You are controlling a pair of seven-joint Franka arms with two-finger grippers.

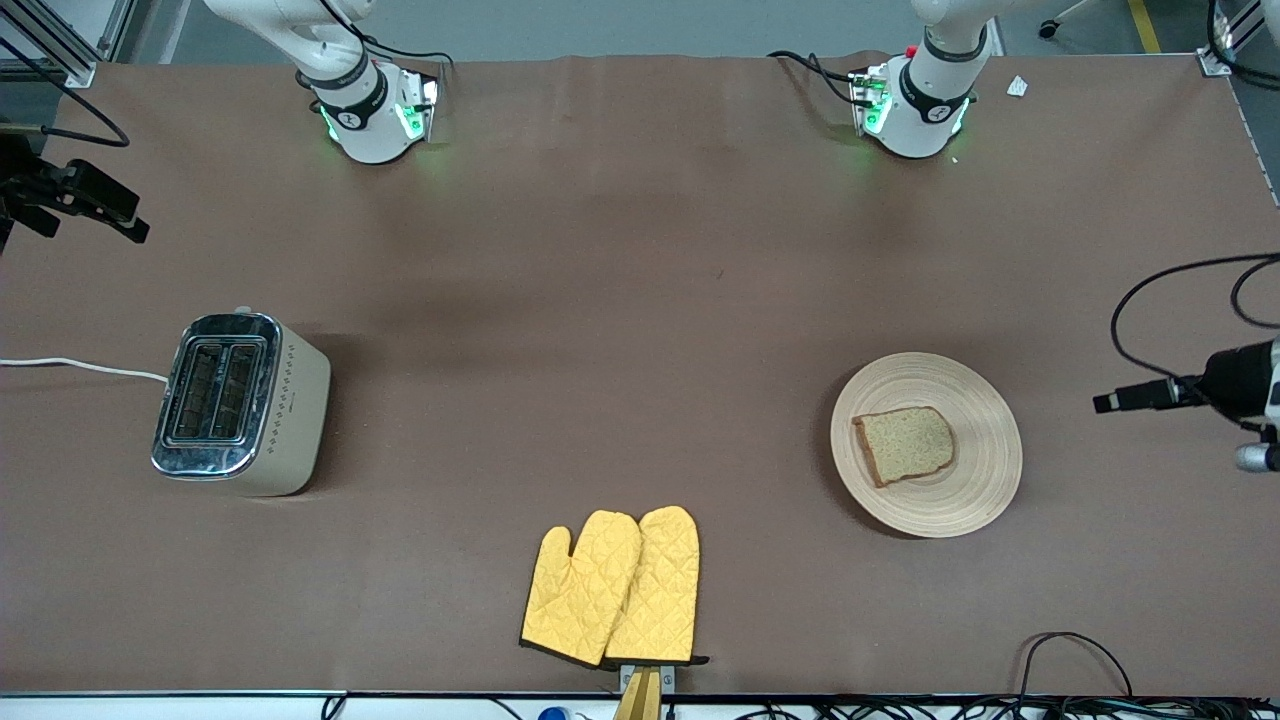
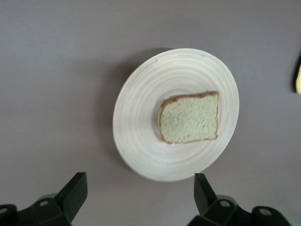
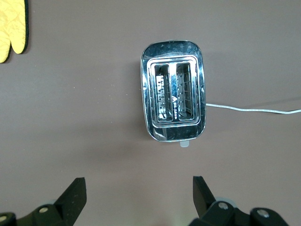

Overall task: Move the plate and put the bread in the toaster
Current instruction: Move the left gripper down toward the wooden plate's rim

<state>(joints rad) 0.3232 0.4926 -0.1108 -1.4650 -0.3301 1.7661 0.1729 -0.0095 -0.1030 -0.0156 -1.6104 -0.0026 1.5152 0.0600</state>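
Two tools, both with fingers spread wide apart and holding nothing. Left tool hangs in the air over the plate; right tool hangs over the toaster. Neither touches anything.

Counts on the brown worktop: one plate, one slice of bread, one toaster, two yellow oven mitts.

Landmark: the toaster, toward the right arm's end of the worktop. It stands upright, two slots in its chrome top, both slots empty. One white cord runs from it off the worktop edge.

Plate lies well apart from the toaster, toward the left arm's end, at about the same depth. It holds the single bread slice, lying flat, a little off centre.

Mitts lie side by side, overlapping, nearer the front camera than the toaster, between toaster and plate.
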